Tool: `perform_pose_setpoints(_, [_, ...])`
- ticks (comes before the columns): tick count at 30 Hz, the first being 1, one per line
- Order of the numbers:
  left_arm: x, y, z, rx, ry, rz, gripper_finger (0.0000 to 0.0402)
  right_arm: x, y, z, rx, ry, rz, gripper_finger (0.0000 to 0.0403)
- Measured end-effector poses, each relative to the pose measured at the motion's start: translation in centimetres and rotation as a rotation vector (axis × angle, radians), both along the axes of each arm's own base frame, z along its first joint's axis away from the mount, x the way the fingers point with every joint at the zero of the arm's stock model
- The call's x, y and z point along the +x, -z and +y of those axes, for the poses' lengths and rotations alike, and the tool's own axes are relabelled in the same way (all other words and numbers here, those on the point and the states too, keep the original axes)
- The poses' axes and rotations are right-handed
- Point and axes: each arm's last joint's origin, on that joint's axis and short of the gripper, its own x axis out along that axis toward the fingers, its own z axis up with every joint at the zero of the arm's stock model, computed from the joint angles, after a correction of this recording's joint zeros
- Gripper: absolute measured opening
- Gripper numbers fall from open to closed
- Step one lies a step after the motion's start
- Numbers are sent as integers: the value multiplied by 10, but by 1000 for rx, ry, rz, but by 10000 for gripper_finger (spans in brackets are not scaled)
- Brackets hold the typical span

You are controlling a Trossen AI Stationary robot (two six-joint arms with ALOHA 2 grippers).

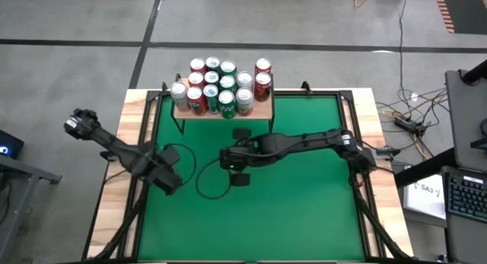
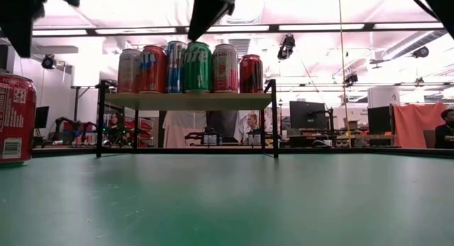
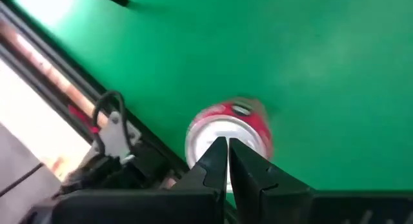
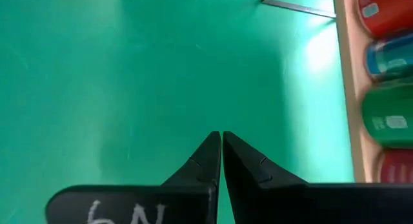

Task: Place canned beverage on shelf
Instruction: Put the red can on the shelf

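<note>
The red aluminium beverage can (image 3: 230, 135) stands upright below the clenched, empty left gripper (image 3: 227, 146), its base hidden; the right gripper (image 4: 221, 139) is likewise clenched on nothing.

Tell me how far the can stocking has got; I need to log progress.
Done: the shelf already carries a crowd of cans. In hand: nothing; the right gripper is shut and empty over bare green table in front of the shelf. Left: one red can stands on the table under the left gripper, shut above it without holding it.
</note>
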Motion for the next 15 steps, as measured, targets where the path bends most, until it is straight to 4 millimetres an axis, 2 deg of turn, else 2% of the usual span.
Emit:
perform_pose_setpoints(4, [3,4,11,12,-43,20,2,-14,-20,11,6,-28,-36,9])
perform_pose_setpoints(7, [4,3,14,14,-59,10,21,-21,-26,19,7,-49,-37,9])
perform_pose_setpoints(10, [3,3,14,11,-69,11,59,-24,-25,25,4,-65,-13,9])
perform_pose_setpoints(15, [0,13,16,26,-134,28,157,-32,-26,29,9,-56,32,9])
